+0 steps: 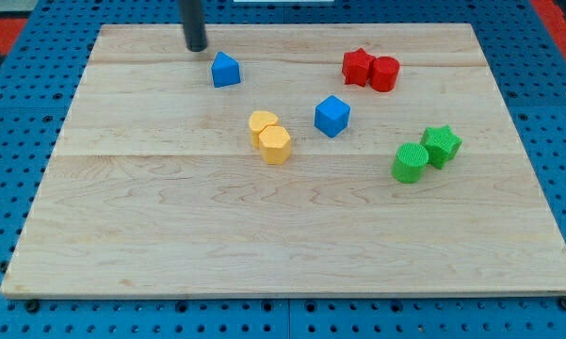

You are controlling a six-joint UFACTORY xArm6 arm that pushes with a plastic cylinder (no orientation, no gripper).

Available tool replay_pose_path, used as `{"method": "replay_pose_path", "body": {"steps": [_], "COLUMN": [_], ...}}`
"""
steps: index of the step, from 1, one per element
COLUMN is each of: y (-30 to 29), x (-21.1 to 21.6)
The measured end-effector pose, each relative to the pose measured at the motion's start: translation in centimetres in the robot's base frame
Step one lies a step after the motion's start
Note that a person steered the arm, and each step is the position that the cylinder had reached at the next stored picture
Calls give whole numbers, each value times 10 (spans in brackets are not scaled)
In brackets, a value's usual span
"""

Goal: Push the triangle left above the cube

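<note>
A blue triangle block [226, 70] sits near the view's top, left of centre, on the wooden board [169, 235]. A blue cube [331, 115] lies to its lower right, near the board's middle. My tip [197, 47] is the end of a dark rod coming down from the view's top. It stands just up and left of the blue triangle, a small gap apart from it.
Two yellow blocks [269, 137] touch each other left of the cube. A red star-like block [358, 67] and a red cylinder [384, 73] sit at the top right. A green cylinder [411, 162] and a green star [442, 145] lie at the right.
</note>
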State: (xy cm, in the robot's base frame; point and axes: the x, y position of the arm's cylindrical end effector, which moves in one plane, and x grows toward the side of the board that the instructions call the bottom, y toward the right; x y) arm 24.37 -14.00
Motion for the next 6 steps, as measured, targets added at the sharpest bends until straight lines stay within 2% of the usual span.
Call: {"method": "replay_pose_path", "body": {"steps": [2,3,5,6], "y": [105,102,1,39], "x": [47,57,52,82]}}
